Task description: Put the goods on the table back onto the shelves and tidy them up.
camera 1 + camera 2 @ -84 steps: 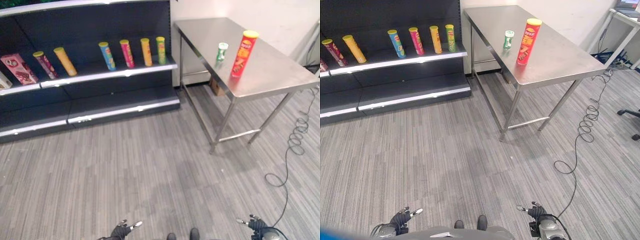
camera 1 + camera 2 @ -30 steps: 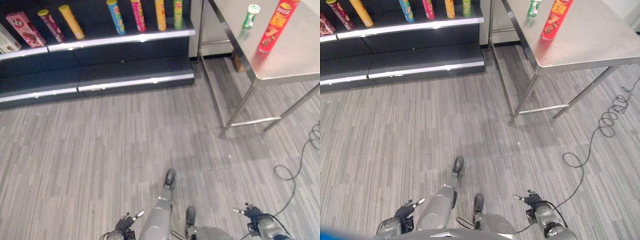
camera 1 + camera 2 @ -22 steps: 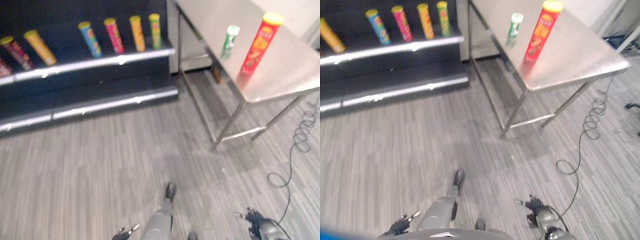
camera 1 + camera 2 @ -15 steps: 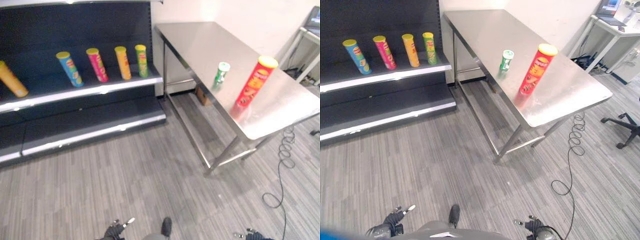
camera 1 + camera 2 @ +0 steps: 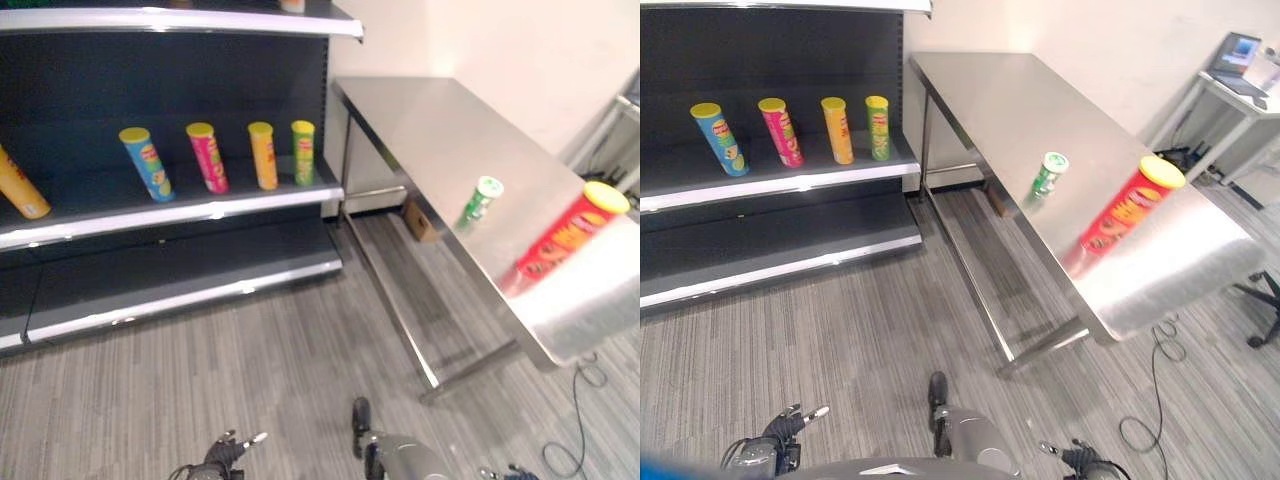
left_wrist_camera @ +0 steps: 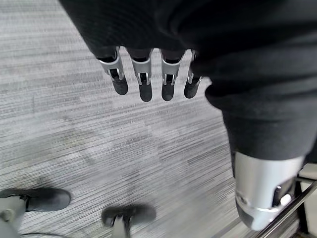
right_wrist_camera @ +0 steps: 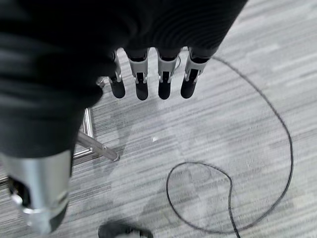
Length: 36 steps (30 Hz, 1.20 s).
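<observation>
At the bottom edge of the frame the left robot hand (image 5: 780,430) hangs low over the grey striped carpet floor (image 5: 840,340), fingers relaxed and straight, holding nothing. The right robot hand (image 7: 148,74) hangs the same way at the lower right, its fingers loose and pointing down at the floor, with a steel table leg (image 7: 94,146) just past them.

I'd judge this to be the approach step: nothing has been picked up, and both robot hands are well apart from the goods.

Further up, right of centre, stands the long stainless-steel table (image 5: 990,95). On it, towards its near end, a tall red cylindrical crisp can with a yellow lid (image 5: 1128,208) stands upright. A little beyond that and to the left is a small green can with a white lid (image 5: 1047,174), also upright. The two are near each other but apart.

At the upper left is the dark shelf unit (image 5: 780,180). Its middle shelf carries a row of upright tubes: a blue can (image 5: 716,138), a pink can (image 5: 780,131), an orange can (image 5: 836,129) and a green can (image 5: 877,127), with one more orange tube (image 5: 18,186) leaning at the far left.

The next move, as I see it, calls for stepping up to the table's near end and raising a robot hand to the red can, which stands nearest.
</observation>
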Tool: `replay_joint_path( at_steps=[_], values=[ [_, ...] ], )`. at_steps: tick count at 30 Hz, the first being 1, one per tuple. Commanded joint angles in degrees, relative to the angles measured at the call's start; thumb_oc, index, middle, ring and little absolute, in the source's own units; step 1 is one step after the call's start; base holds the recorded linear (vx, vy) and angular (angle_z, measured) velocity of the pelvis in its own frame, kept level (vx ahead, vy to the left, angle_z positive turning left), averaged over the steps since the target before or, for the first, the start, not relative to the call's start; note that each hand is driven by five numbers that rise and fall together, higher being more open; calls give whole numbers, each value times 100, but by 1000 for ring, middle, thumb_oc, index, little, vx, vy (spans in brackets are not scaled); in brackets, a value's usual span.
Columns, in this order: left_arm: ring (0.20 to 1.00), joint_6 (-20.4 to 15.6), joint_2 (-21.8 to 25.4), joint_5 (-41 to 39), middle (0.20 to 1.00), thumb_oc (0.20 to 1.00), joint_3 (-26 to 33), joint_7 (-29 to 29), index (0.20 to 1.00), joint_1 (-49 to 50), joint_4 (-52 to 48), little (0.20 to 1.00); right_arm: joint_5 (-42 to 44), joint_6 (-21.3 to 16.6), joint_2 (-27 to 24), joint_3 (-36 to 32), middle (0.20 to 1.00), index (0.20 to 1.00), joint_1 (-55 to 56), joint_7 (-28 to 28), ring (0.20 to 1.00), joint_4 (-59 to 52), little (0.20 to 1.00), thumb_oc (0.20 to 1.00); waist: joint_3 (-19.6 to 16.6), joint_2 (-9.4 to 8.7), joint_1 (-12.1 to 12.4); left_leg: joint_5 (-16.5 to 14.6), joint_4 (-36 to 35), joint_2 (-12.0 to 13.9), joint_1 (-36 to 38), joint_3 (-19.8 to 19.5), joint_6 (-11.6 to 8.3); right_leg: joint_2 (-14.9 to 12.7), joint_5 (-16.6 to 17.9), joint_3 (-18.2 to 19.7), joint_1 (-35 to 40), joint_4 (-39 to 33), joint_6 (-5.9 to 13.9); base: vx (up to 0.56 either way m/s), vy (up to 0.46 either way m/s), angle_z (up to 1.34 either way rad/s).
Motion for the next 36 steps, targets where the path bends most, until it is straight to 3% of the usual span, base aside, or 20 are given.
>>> replay_joint_path(
  at_steps=[1, 9, 11, 12, 14, 15, 16, 17, 18, 19, 20, 21, 22, 24, 27, 30, 32, 36],
  values=[
    [1000, -79, 187, 320, 1000, 1000, 117, -65, 1000, -381, -31, 1000, 199, -80, -169, -15, 1000, 1000, -379, -66, 1000, 52, 1000, 1000, 73, 30, 6, 71, 68, 383, -956, -328, -383, -348, -320, 544, 778, -921, 1195, 86, -23, -37],
    [1000, -58, 122, 524, 1000, 1000, -100, -138, 1000, -388, -43, 1000, 324, -47, -176, -233, 1000, 1000, -145, -14, 1000, 201, 1000, 1000, -180, 71, -192, -249, 20, 720, -667, -75, -567, -252, -549, 461, 987, -945, 1082, 182, -59, -14],
    [1000, -51, 123, 596, 1000, 1000, -149, -178, 1000, -361, -41, 1000, 325, -49, -165, -303, 1000, 1000, -21, 38, 1000, 283, 1000, 1000, -225, 97, -271, -384, 524, 873, -667, 104, -775, -228, -686, 465, 1134, -903, 1032, 185, -52, -1],
    [1000, -51, 122, 596, 1000, 1000, -149, -178, 1000, -361, -41, 1000, 325, -49, -166, -303, 1000, 1000, -21, 38, 1000, 282, 1000, 1000, -223, 100, -268, -398, 544, 875, -672, 107, -775, -224, -686, 467, 1136, -903, 1031, 116, -41, -2],
    [1000, -25, 169, 592, 1000, 1000, -169, -217, 1000, -361, -157, 1000, 315, -28, -197, -233, 1000, 1000, -37, 99, 1000, 275, 1000, 1000, 45, 78, -205, 185, 2761, 823, -1606, 380, -1096, -250, -725, 567, 1351, -853, 900, 16, -50, -16],
    [1000, -18, 188, 577, 1000, 1000, -187, -208, 1000, -394, -233, 1000, 296, -25, -217, -183, 1000, 1000, -85, 90, 1000, 223, 1000, 1000, 184, 15, -160, 409, 3456, 731, -2046, 366, -1094, -303, -732, 605, 1385, -845, 845, -64, -33, -34],
    [1000, -17, 188, 577, 1000, 1000, -187, -208, 1000, -397, -234, 1000, 295, -24, -218, -184, 1000, 1000, -88, 90, 1000, 223, 1000, 1000, 182, 31, -164, 385, 3508, 744, -2079, 361, -1095, -288, -731, 598, 1374, -842, 844, -36, -48, -37],
    [1000, -4, 189, 520, 1000, 1000, -184, -166, 1000, -421, -277, 1000, 315, -28, -232, -129, 1000, 1000, -163, 58, 1000, 152, 1000, 1000, 301, -12, -95, 422, 4214, 700, -2487, 413, -977, -297, -731, 699, 1434, -853, 801, -6, -18, -47],
    [1000, -4, 181, 436, 1000, 1000, -148, -154, 1000, -395, -271, 1000, 332, -22, -233, -97, 1000, 1000, -213, 48, 1000, 124, 1000, 1000, 352, -34, -51, 381, 4487, 728, -2841, 522, -844, -331, -749, 776, 1491, -874, 792, -3, -20, -44],
    [1000, -4, 180, 436, 1000, 1000, -148, -154, 1000, -395, -271, 1000, 332, -22, -234, -97, 1000, 1000, -213, 48, 1000, 124, 1000, 1000, 352, -31, -50, 377, 4493, 731, -2844, 522, -844, -328, -748, 777, 1490, -874, 792, 166, 130, -69],
    [1000, -32, 108, 270, 1000, 1000, -61, -134, 1000, -312, -210, 1000, 395, -59, -218, -27, 1000, 1000, -353, 18, 1000, -13, 1000, 1000, 439, -57, 147, 25, 3477, 913, -3174, 627, -648, -429, -815, 1097, 1730, -937, 882, 231, 193, -92],
    [1000, -44, 98, 284, 1000, 1000, -55, -105, 1000, -312, -174, 1000, 366, -83, -228, 21, 1000, 1000, -417, -5, 1000, -68, 1000, 1000, 457, -11, 207, 194, 2799, 917, -3140, 499, -683, -388, -843, 1254, 1776, -965, 903, 382, 351, -121],
    [1000, -56, 75, 322, 1000, 1000, -55, -84, 1000, -272, -92, 1000, 301, -102, -269, 87, 1000, 1000, -529, -46, 1000, -83, 1000, 1000, 424, 153, 339, 720, 1409, 908, -3105, -62, -813, -245, -966, 1590, 1914, -1006, 893, 321, 301, -83],
    [1000, -56, 10, 396, 1000, 1000, -44, -90, 1000, -225, 52, 1000, 214, -102, -316, 64, 1000, 1000, -555, -90, 1000, -25, 1000, 1000, 333, 330, 378, 1016, 608, 949, -3217, -627, -1026, -166, -1190, 1879, 2050, -949, 902, 277, 252, -43],
    [1000, -49, -56, 408, 1000, 1000, -5, -98, 1000, -194, 109, 1000, 128, -92, -330, 46, 1000, 1000, -554, -77, 1000, -21, 1000, 1000, 249, 472, 335, 1138, 149, 1125, -2848, -632, -1091, -200, -1236, 2056, 2076, -882, 935, 147, 216, -112],
    [1000, -49, -65, 483, 1000, 1000, -14, -105, 1000, -215, 88, 1000, 50, -65, -312, 33, 1000, 1000, -536, -93, 1000, -19, 1000, 1000, 124, 609, 275, 1259, 173, 1218, -2558, -286, -1042, -420, -1287, 2185, 1948, -785, 1088, 122, 398, -148],
    [1000, -41, -25, 542, 1000, 1000, -15, -88, 1000, -239, 106, 1000, 105, -37, -257, -67, 1000, 1000, -520, -103, 1000, 3, 1000, 1000, 60, 607, 205, 1094, 206, 1193, -2363, 221, -941, -748, -1247, 2253, 1762, -647, 1313, 75, 439, -137],
    [1000, -35, 67, 565, 1000, 1000, -46, -94, 1000, -334, 61, 1000, 231, -40, -260, -204, 1000, 1000, -545, -130, 1000, -84, 1000, 1000, 72, 623, 128, 831, 372, 1031, -2293, 619, -703, -994, -1189, 2296, 1516, -403, 1490, 29, 300, -79]
  ],
)
